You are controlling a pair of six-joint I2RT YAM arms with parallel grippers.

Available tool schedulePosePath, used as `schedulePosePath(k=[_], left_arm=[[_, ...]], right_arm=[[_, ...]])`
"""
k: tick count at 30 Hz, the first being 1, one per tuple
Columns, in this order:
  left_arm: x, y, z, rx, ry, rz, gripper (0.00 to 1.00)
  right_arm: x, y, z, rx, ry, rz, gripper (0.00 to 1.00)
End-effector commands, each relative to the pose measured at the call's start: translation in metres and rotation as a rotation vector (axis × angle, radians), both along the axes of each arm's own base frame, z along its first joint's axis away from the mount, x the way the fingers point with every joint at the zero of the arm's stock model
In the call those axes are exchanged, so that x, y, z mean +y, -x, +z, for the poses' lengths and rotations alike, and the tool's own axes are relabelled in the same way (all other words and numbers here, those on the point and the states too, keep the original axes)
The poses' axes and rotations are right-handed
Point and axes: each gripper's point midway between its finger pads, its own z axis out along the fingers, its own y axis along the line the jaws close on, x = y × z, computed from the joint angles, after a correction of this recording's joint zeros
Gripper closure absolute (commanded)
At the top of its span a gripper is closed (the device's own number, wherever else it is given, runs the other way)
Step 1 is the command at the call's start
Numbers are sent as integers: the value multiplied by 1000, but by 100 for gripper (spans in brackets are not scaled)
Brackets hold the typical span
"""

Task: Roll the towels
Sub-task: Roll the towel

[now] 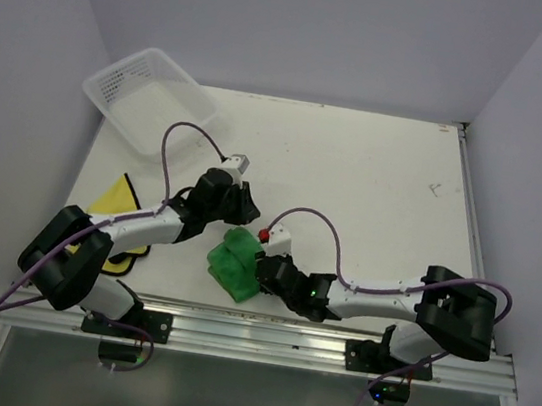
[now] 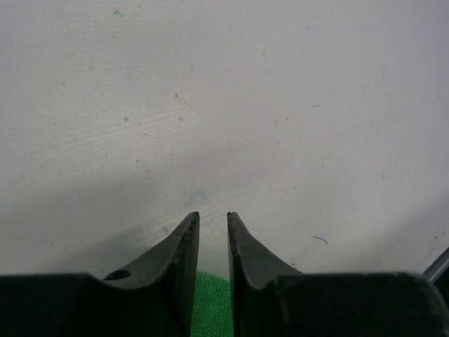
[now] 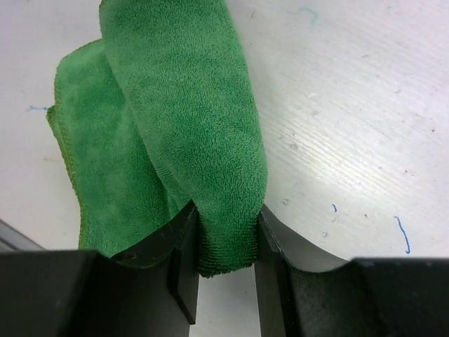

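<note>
The green towel (image 1: 233, 262) is lying in a loose, bunched heap near the front edge of the white table (image 1: 374, 187), about midway between the two arm bases. In the right wrist view a thick, rounded fold of it (image 3: 189, 119) is running down from the top of the picture into the right gripper (image 3: 224, 221), while a flatter layer with a stitched hem is spreading out on the table beside that fold. The right gripper's fingers (image 3: 184, 239) are pinching the lower end of the fold from both sides, the cloth filling the gap between them, so this gripper is grasping the green towel. From above, the right gripper (image 1: 264, 266) is sitting low at the towel's right edge. The left gripper (image 1: 242, 209) is hovering just behind the heap; in its wrist view the fingers (image 2: 184, 242) are standing slightly apart with only bare table showing between their tips, so they are released, and a sliver of green is showing low in the gap between them. The yellow towel (image 1: 113, 198) is lying flat near the table's left edge, well apart from the green one, with the left arm (image 1: 137, 225) crossing over part of it. The white mesh basket (image 1: 150, 95) is sitting at the far left corner of the table, overhanging its edge.
</note>
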Motion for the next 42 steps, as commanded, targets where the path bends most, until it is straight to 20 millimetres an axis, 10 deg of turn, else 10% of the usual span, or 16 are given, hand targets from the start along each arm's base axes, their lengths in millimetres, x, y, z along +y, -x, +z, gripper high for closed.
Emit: schedulePosePath(k=[1, 26, 42], left_arm=[[2, -10, 13, -30, -31, -1, 73], [11, 56, 2, 46, 92, -43, 75], [34, 91, -68, 137, -13, -3, 74]], right_arm=[[-20, -20, 8, -157, 144, -118, 72], [44, 27, -12, -545, 707, 98, 62], [53, 30, 11, -482, 574, 128, 43]])
